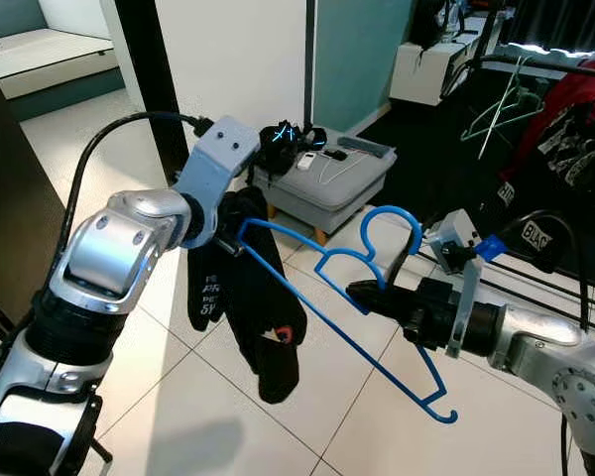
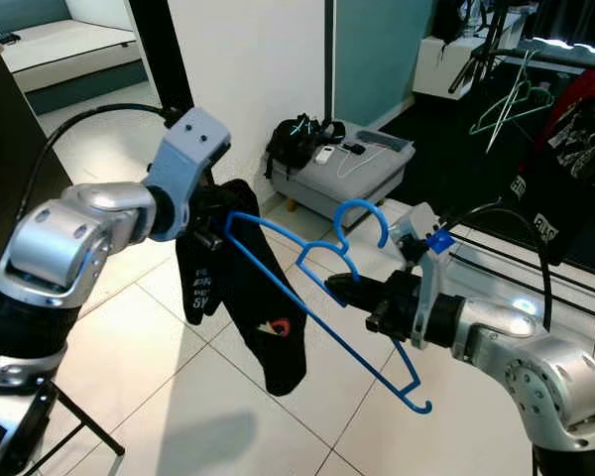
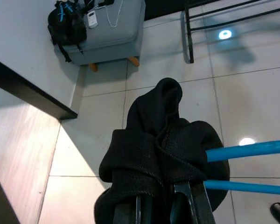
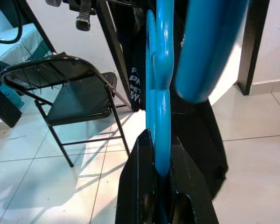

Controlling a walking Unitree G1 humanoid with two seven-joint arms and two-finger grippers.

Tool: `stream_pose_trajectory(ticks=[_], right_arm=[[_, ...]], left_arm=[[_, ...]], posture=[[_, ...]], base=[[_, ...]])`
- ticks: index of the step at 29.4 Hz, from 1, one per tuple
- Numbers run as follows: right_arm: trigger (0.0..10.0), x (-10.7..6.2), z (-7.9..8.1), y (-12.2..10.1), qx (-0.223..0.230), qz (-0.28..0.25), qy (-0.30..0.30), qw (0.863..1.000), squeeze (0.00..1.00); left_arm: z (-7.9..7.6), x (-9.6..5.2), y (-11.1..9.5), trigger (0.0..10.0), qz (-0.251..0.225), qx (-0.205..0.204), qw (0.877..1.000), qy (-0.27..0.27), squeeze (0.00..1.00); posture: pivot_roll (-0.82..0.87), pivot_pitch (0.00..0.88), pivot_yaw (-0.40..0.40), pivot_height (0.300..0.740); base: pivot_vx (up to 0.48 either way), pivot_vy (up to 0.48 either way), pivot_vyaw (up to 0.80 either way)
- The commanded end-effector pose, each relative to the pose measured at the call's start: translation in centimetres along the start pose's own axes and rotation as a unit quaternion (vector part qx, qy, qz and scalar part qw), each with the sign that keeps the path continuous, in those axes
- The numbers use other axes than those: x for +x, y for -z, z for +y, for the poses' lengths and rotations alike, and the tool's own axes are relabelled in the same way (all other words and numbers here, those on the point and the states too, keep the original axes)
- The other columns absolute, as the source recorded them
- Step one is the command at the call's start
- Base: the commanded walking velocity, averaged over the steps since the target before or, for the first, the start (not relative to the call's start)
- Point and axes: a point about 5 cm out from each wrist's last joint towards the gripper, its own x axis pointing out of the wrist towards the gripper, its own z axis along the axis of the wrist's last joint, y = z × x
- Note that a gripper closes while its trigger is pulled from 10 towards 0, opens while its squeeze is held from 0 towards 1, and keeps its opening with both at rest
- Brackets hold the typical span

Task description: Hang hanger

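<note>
Left eye: right pincer [image 1: 362, 294] clamping blue hanger [image 1: 377, 347] mid-frame | left pincer [image 1: 228, 233] gripping its end with black garment [image 1: 253, 317] | right wrist: fingers [image 4: 135, 186] squeezing hanger, centre.

Head stereo pair downward; wrist cameras close (shared blue hanger [image 1: 377, 327]).

**Tiled room with a footstool, clothes rack and folding chair**

A grey footstool [image 1: 329, 181] stands on the white tiled floor [image 1: 228, 416], far centre, beside a white wall [image 1: 238, 59]. A black backpack [image 1: 283, 144] sits at its left end, touching it. Far right, a clothes rack [image 1: 550, 64] holds dark garments and a pale hanger [image 1: 496, 114]. A black folding chair [image 4: 77, 95] stands on the tiles.
</note>
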Motion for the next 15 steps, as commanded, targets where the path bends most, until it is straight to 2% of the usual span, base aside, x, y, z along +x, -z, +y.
stream_pose_trajectory(ticks=[1,15], right_arm=[[10.0,0.35,0.60,0.14,0.004,0.002,-0.019,1.000,0.00],[10.0,0.43,0.81,0.25,0.004,0.003,-0.029,1.000,0.00]], left_arm=[[-0.43,-0.15,-0.96,10.0,-0.023,0.019,1.000,0.008,0.00],[-0.42,0.03,-0.81,10.0,-0.026,0.036,0.999,0.005,0.00]], posture=[[-0.02,0.030,0.027,0.740],[-0.01,0.020,0.024,0.740]], base=[[0.000,0.000,0.00],[0.000,0.000,0.00]])
